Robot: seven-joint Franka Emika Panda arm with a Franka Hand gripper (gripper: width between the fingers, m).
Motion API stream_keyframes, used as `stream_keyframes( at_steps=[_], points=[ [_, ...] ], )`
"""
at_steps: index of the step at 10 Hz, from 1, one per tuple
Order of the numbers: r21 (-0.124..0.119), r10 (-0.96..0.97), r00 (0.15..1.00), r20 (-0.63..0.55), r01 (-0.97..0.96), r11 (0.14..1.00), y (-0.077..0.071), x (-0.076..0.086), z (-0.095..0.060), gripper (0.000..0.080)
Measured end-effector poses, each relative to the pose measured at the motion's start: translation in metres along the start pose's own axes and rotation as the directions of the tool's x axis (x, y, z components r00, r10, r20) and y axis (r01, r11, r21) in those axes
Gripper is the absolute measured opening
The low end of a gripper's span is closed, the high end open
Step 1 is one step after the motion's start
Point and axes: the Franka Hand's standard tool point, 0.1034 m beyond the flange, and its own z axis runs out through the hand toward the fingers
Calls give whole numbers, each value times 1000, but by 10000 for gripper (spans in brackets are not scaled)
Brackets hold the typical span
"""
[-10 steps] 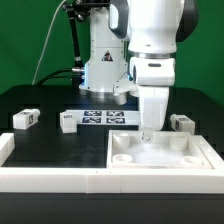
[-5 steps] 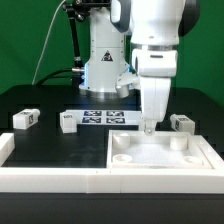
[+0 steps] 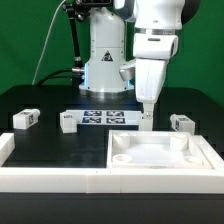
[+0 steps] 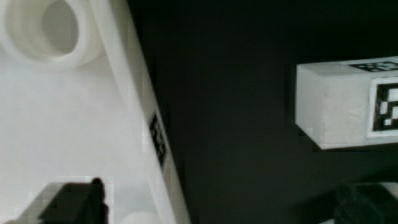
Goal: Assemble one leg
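Note:
My gripper hangs open and empty just above the far edge of the large white tray-like piece. In the wrist view the gripper straddles that edge: one finger is over the tray piece, the other over the black table. A white leg with a square tag lies on the table beside the tray edge, apart from the fingers. In the exterior view three legs show: one at the right, one by the marker board and one at the far left.
The marker board lies behind the tray piece, in front of the arm's base. A low white rail runs along the front left of the black table. The tray piece has round sockets in its corners.
The gripper has risen from the tray's far rim and shifted slightly toward the exterior view's right. It stays open. The legs and the tray piece have not moved.

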Motion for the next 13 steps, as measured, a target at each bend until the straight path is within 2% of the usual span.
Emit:
stream_keyframes(
  at_steps=[3,4,6,9,11,12,13],
  points=[
    [2,234,972,-1,-234,972,-2,0,1,649],
    [12,381,925,-4,-381,925,-10,2,4,649],
    [19,570,821,-6,-570,821,-27,15,8,649],
    [41,775,631,-1,-775,631,-41,36,8,649],
    [57,900,435,12,-899,434,-53,57,7,649],
    [66,925,380,9,-923,379,-55,62,8,649],
    [66,925,379,14,-924,377,-55,62,8,649]
  ],
)
